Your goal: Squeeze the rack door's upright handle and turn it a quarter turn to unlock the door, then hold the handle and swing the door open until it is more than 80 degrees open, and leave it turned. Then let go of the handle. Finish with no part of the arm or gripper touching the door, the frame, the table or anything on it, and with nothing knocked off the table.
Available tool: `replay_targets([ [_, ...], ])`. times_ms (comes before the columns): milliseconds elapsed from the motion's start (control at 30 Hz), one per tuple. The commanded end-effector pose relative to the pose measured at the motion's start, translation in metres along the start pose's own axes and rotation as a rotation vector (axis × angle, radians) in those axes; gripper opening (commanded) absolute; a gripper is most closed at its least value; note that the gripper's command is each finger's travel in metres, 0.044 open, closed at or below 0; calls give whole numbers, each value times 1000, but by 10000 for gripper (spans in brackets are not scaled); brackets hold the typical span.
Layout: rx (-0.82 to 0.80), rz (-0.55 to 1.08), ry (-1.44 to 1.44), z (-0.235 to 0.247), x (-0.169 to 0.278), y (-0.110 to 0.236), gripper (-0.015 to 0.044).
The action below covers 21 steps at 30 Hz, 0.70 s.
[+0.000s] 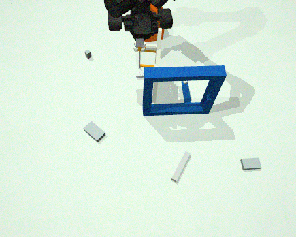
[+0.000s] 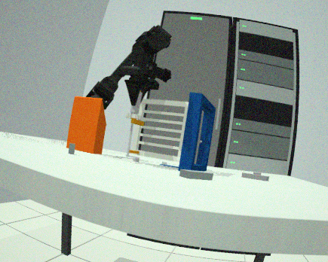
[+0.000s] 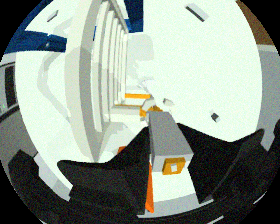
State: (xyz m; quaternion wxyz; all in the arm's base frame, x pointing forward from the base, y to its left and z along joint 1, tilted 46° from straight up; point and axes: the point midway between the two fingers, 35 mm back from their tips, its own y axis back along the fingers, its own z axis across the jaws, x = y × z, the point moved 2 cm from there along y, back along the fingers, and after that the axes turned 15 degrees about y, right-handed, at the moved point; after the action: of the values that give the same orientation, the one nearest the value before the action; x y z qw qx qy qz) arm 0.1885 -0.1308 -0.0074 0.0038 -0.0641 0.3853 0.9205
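The white slatted door (image 1: pixel 158 51) (image 2: pixel 162 130) (image 3: pixel 86 70) stands swung out from the blue frame (image 1: pixel 184 72) (image 2: pixel 190 132), roughly square to it. It is seen almost edge-on in the top view. The upright grey handle (image 1: pixel 139 60) (image 2: pixel 130 132) (image 3: pixel 167 134) stands beside the door's free edge, joined to it by orange brackets. My gripper (image 1: pixel 139 40) (image 2: pixel 136 101) is shut on the handle's top end, with a black finger on each side in the wrist view. The fingertips' contact is partly hidden in the top and exterior views.
An orange block (image 1: pixel 156 37) (image 2: pixel 84 124) stands close behind the gripper and the door's free edge. Small grey blocks (image 1: pixel 88 54) (image 1: pixel 94 131) (image 1: pixel 181 167) (image 1: pixel 251 163) lie on the table (image 2: pixel 139 192), to the left and in front of the frame.
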Motion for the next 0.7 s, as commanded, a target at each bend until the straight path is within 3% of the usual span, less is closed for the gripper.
replay_targets([
  [0, 1, 3, 79, -11, 0, 0, 14],
  [600, 1, 3, 140, -20, 0, 0, 14],
  [667, 1, 3, 140, -20, 0, 0, 67],
])
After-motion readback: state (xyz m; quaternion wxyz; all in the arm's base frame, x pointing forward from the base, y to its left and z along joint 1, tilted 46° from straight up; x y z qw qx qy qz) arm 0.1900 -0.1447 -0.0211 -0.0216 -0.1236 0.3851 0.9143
